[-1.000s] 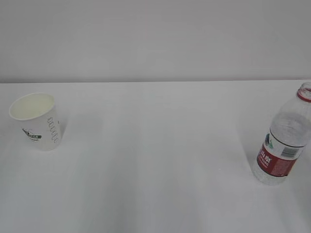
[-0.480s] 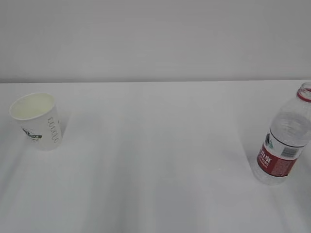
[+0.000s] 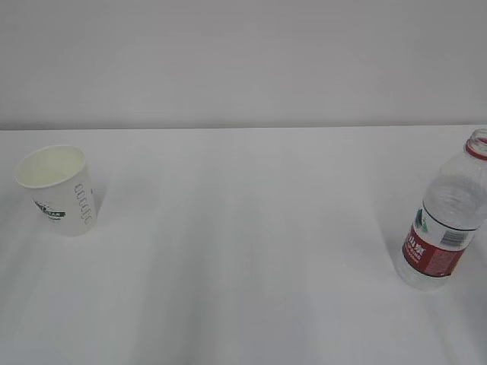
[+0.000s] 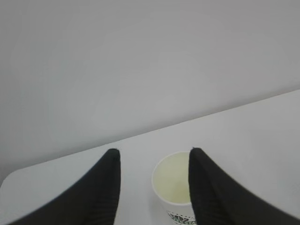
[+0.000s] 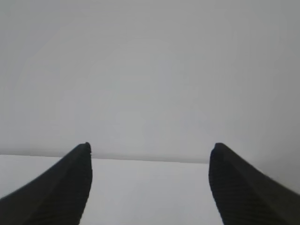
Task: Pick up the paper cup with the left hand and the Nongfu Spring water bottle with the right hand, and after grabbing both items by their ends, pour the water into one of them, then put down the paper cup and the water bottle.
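Cup and bottle stand upright at opposite ends of the white table, well apart, the cup far to the left and the bottle far to the right in the exterior view, where neither arm shows. The relation that matters first is on the left: in the left wrist view the left tool has its 2 black fingers spread, and the cup sits in the gap between them but off to 1 side, close against the right-hand finger, with a clear strip of table between it and the other. Whether that finger touches the cup wall cannot be told. The cup's long axis is vertical, its mouth is open to the camera, and its cream inside shows no clear sign of water. My reading is that a grasp is near, yet the tool would do well to shift sideways so the cup sits centred before the fingers close; closing as it stands could nudge or tip so light a thing. On the right, the right tool is spread wide on nothing, and the right wrist view shows only bare table and wall, so the bottle is not yet lined up between its fingers and that arm has the longer approach. The bottle looks uncapped, its red ring at the neck.
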You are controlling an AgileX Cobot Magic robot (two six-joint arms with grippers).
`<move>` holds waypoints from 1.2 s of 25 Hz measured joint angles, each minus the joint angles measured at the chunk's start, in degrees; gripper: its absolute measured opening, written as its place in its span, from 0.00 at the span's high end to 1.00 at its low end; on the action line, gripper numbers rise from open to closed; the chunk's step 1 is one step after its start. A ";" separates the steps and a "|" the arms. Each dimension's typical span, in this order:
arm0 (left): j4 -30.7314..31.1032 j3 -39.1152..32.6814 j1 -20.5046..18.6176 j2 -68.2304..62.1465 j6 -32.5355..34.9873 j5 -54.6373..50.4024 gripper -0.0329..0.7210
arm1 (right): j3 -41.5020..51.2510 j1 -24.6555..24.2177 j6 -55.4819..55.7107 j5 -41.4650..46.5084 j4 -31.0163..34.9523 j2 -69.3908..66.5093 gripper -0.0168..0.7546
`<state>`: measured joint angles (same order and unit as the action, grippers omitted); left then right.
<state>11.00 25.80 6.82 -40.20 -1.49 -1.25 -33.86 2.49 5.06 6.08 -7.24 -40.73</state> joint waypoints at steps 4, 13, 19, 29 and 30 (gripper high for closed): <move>0.96 -3.98 0.00 0.00 0.00 4.83 0.49 | 1.94 0.00 0.00 -4.91 -3.70 0.00 0.22; -0.90 -10.05 0.00 -0.60 0.00 11.46 0.42 | 7.67 0.00 0.00 -13.17 -6.34 0.00 0.22; -2.11 -10.05 0.00 -8.22 0.00 17.69 0.32 | 10.79 0.00 0.00 -16.61 -6.97 0.00 0.22; -6.20 -10.05 0.00 -23.26 0.00 30.51 0.31 | 11.19 0.00 0.00 -21.21 -7.82 -5.11 0.22; -6.20 -10.05 0.00 -24.68 0.00 31.59 0.31 | 11.19 0.00 0.00 -22.32 -7.82 -5.79 0.22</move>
<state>4.79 15.76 6.82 -64.88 -1.49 30.35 -22.67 2.49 5.06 -16.24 -15.06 -46.52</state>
